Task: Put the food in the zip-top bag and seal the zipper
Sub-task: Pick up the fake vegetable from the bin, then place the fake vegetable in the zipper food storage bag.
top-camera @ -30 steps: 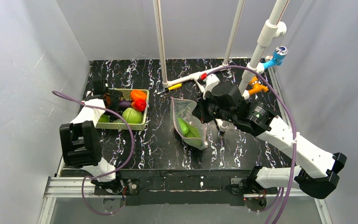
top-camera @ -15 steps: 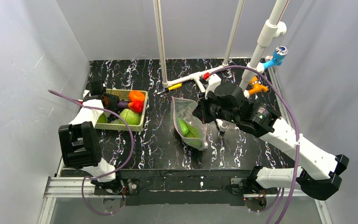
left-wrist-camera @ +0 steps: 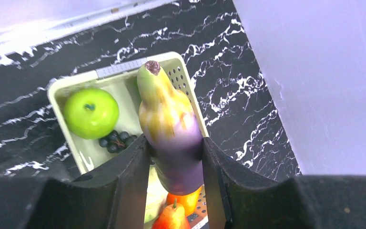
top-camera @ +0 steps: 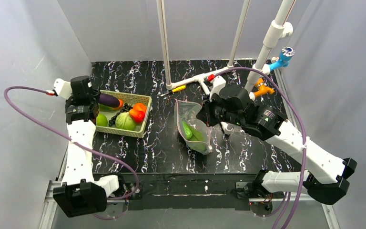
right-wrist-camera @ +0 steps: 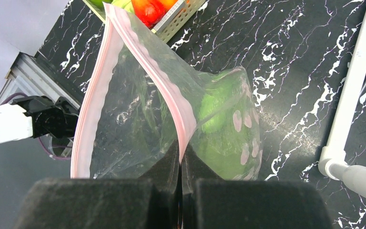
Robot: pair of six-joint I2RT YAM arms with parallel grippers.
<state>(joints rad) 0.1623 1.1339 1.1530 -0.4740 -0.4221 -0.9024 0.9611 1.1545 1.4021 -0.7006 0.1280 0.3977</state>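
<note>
Holding an eggplant (left-wrist-camera: 167, 119) above the basket (top-camera: 142, 125) at left, the left gripper (left-wrist-camera: 174, 160) is mid-loading; next, presumably, a carry rightward into the centre bag (top-camera: 190, 125), whose zipper edge (right-wrist-camera: 156, 74) the right gripper (right-wrist-camera: 180, 155) pinches.

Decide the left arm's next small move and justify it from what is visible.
Probably carry the left gripper sideways toward the zip-top bag. It is shut on the toy eggplant, held over the basket. The right gripper pinches the zipper and holds the mouth open, with green food inside.
</note>
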